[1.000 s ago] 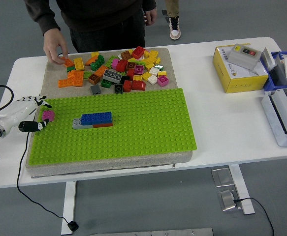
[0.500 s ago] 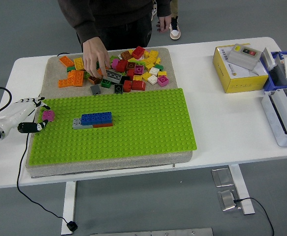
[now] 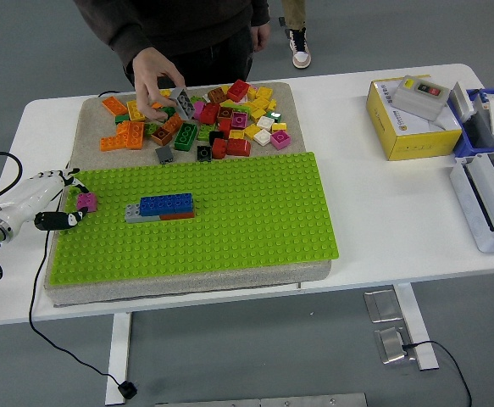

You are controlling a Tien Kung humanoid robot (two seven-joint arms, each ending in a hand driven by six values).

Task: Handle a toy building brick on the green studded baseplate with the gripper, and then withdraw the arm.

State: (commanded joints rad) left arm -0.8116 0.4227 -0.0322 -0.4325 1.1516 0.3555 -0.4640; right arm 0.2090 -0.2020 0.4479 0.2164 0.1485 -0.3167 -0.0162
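Magenta brick [image 3: 86,202] is pinched by the left hand [image 3: 54,202], drawn slightly outward from the green baseplate [image 3: 230,220]; withdrawal is judged begun.

Left hand [image 3: 50,203]: the arm behind it is cut off by the left picture edge; its fingertips hold the pink brick [image 3: 86,202] between them. Person [image 3: 179,34], well beyond the hand: cut off above the chest by the top edge.
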